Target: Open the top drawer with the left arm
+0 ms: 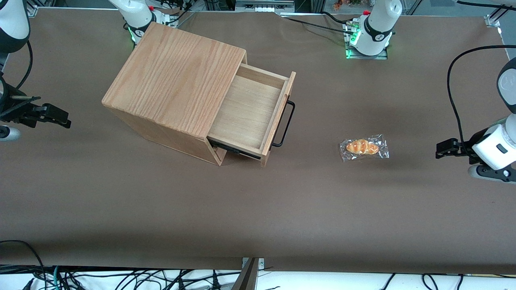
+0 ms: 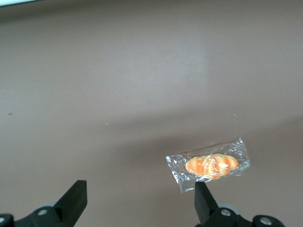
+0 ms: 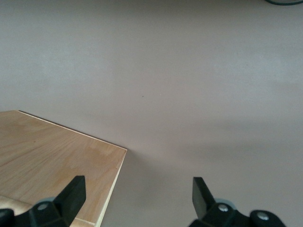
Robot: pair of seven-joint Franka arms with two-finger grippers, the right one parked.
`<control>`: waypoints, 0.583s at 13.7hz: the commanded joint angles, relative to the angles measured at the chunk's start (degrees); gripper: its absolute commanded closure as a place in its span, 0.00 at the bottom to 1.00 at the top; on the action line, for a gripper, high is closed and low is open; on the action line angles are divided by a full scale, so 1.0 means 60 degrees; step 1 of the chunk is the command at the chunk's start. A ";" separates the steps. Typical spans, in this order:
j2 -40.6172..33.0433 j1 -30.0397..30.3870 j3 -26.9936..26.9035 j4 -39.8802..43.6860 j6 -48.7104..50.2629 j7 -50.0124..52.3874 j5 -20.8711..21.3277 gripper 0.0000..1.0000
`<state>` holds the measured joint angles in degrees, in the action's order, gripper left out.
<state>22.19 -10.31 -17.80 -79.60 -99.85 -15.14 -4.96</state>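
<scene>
- Presently, the shallow light-wood top drawer (image 1: 248,114) stands pulled well out of the oak-grain cube cabinet (image 1: 173,76), its bare plywood floor exposed and nothing seen inside.
- Its long thin black metal bar handle (image 1: 285,123) runs along the drawer front, free of any contact.
- Cabinet and drawer sit on the brown-covered table (image 1: 258,201), toward the parked arm's end, with the drawer front facing the working arm's end.
- A small orange-brown bread roll sealed in a clear plastic wrapper (image 1: 364,148) (image 2: 209,165) lies flat on the table between the drawer front and the working arm, apart from both.
- The bulky white left arm with black joint bands (image 1: 498,147) is at the working arm's end of the table, well apart from the drawer.
- Its small black two-finger gripper (image 1: 446,148) (image 2: 140,201) hangs above bare table, pointing down, well apart from the wrapped roll.
- Wrist view shows the two black fingers (image 2: 73,198) set wide apart with nothing between them.
- A loose black cable (image 1: 455,80) loops above that arm.
</scene>
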 commanded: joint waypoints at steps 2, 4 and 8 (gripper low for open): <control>-0.0138 0.0034 -0.0138 -0.0107 0.0045 0.0325 -0.0563 0.00; -0.0226 -0.0010 -0.0138 -0.0107 0.0045 0.0399 -0.0565 0.00; -0.0314 -0.0098 -0.0124 -0.0063 0.0119 0.0736 -0.0462 0.00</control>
<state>21.71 -10.54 -18.41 -79.54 -99.80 -11.62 -6.94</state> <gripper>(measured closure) 0.000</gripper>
